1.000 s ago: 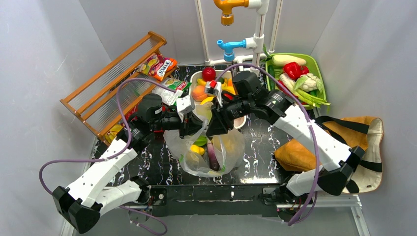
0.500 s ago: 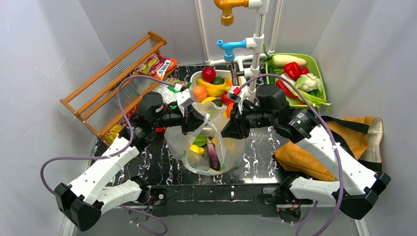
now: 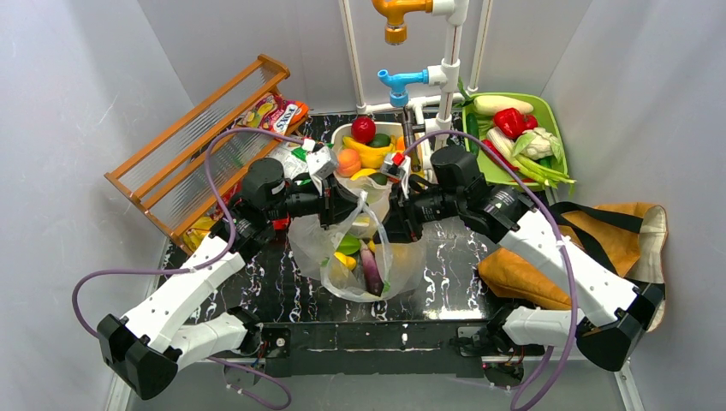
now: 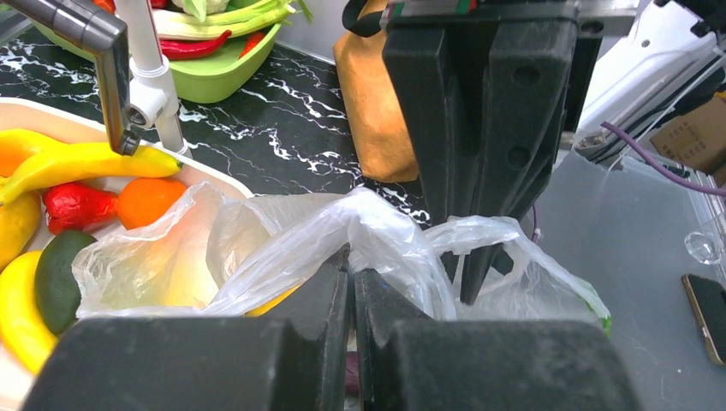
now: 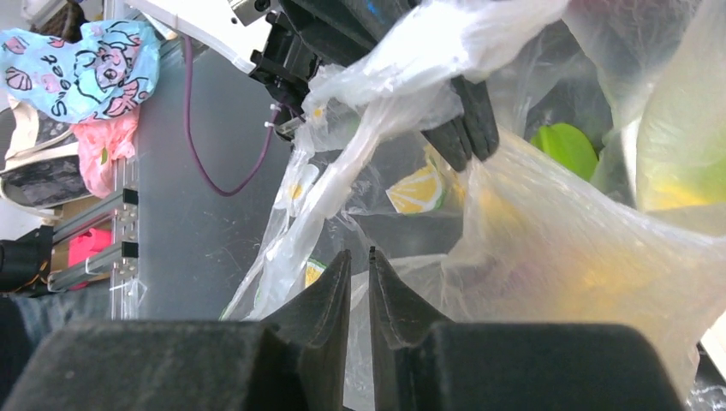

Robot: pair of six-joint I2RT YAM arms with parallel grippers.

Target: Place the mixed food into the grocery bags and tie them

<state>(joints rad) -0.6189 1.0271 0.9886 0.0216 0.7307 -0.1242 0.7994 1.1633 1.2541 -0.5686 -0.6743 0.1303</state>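
The clear lemon-print plastic bag (image 3: 364, 261) stands at the table's middle, holding a purple vegetable (image 3: 371, 272), a yellow fruit (image 3: 344, 259) and green pieces. My left gripper (image 3: 349, 205) is shut on one twisted bag handle (image 4: 282, 265); its jaws (image 4: 353, 274) pinch the film. My right gripper (image 3: 390, 226) faces it from the right, jaws (image 5: 358, 257) nearly shut with no film between them. The tan tote (image 3: 531, 270) lies at the right. More fruit sits in the white tray (image 3: 339, 135): a red apple (image 3: 363, 128) and bananas (image 3: 372, 156).
A green tray (image 3: 555, 128) of vegetables stands at the back right. A wooden rack (image 3: 197, 145) leans at the left, with snack packets (image 3: 276, 114) beside it. White pipes with a blue tap (image 3: 402, 81) rise behind the white tray.
My right gripper swung right, away from the bag mouth, then came partly back left. My left gripper kept hold and shifted slightly toward the white tray. The bag mouth has drawn narrower.
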